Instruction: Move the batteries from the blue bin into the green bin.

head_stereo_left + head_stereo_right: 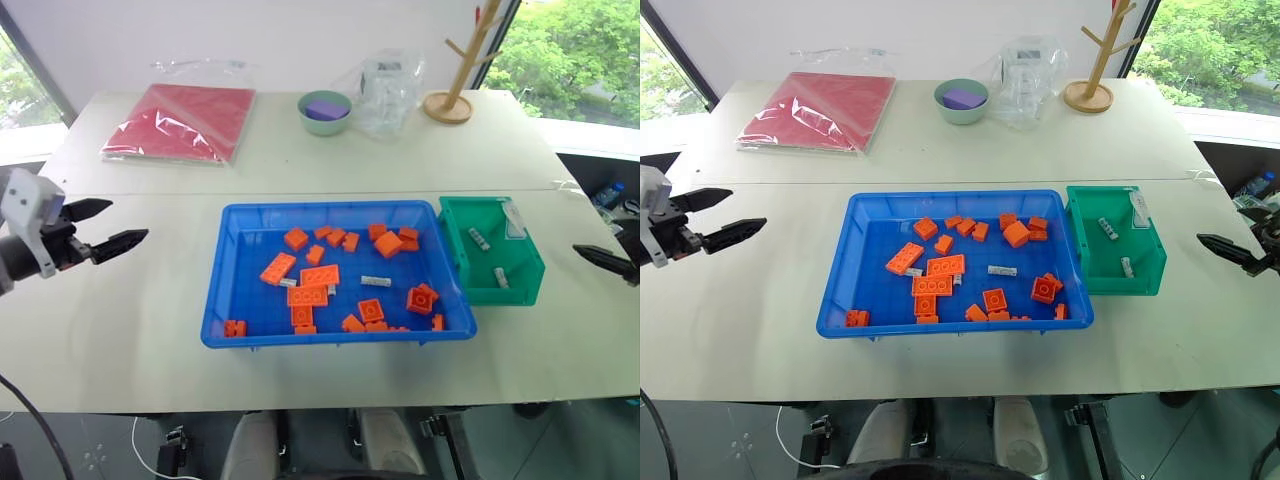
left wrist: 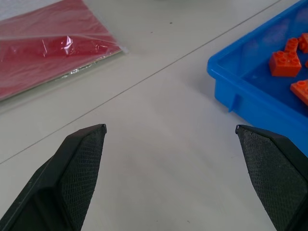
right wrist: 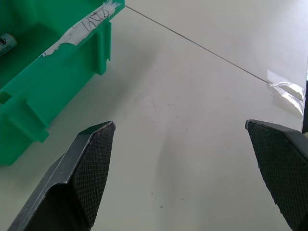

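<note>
Batteries (image 1: 376, 281) left among orange bricks (image 1: 308, 285) in blue bin (image 1: 232, 290), two already in green bin (image 1: 455, 214) just beside it. Between picks, by the look of things: left gripper (image 1: 108, 228) and right gripper (image 1: 1220, 246) both wide apart, empty, off to either side. Next: reach in, pinch one battery clear of bricks.

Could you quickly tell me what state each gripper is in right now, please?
Left gripper: open, holding nothing, over the table left of the blue bin.
Right gripper: open, empty, beside the green bin.
</note>
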Available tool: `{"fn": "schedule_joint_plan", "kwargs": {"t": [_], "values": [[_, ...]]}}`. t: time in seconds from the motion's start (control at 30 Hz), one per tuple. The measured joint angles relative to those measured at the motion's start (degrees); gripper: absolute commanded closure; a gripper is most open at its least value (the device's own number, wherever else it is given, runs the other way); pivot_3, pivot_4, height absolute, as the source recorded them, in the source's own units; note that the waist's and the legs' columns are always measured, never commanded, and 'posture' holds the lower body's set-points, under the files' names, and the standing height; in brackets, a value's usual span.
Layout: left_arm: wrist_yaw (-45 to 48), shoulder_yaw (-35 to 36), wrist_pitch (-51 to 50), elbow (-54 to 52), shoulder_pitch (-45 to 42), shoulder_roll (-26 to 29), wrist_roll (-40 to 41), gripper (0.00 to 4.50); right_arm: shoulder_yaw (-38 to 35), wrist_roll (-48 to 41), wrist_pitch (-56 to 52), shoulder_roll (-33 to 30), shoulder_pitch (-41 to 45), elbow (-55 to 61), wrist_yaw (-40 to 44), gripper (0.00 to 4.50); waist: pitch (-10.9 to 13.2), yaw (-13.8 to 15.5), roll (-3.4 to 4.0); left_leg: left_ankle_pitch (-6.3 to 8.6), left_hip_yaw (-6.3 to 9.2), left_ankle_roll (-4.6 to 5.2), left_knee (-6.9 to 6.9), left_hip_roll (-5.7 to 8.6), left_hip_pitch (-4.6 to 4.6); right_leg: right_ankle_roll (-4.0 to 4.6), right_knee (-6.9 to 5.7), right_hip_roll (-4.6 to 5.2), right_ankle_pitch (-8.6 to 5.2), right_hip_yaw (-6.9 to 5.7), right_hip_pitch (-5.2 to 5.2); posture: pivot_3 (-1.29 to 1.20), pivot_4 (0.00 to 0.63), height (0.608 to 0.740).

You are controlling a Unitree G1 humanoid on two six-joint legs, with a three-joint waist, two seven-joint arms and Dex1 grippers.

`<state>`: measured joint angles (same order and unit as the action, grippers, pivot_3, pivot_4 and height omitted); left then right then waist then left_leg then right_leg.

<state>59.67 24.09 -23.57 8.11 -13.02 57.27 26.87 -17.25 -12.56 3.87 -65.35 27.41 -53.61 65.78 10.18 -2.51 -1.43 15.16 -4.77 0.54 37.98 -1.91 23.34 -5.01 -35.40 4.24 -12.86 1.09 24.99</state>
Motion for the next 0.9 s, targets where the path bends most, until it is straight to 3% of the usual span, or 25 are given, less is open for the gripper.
{"fn": "schedule_joint_plan", "kwargs": {"t": [0.5,0.9], "values": [[0.2,0.0,0.1,-0.4,1.1,0.0,0.0,0.0,0.1,0.3,1.5,0.2,1.2,-2.1,1.4,0.03,0.0,0.0,0.04,0.03,-0.06,-0.04,-0.01,0.09,0.01,0.01,-0.02,0.25,0.0,-0.05,0.03,0.0,0.15,0.736],[1.5,0.0,-2.4,-6.4,2.0,-0.3,2.3,0.0,2.4,2.2,0.0,0.3,9.2,-4.4,3.9,0.03,0.0,-0.1,0.13,0.02,-0.15,-0.05,-0.06,0.1,0.03,0.03,-0.06,0.35,0.02,-0.1,0.13,0.0,0.15,0.736]]}}
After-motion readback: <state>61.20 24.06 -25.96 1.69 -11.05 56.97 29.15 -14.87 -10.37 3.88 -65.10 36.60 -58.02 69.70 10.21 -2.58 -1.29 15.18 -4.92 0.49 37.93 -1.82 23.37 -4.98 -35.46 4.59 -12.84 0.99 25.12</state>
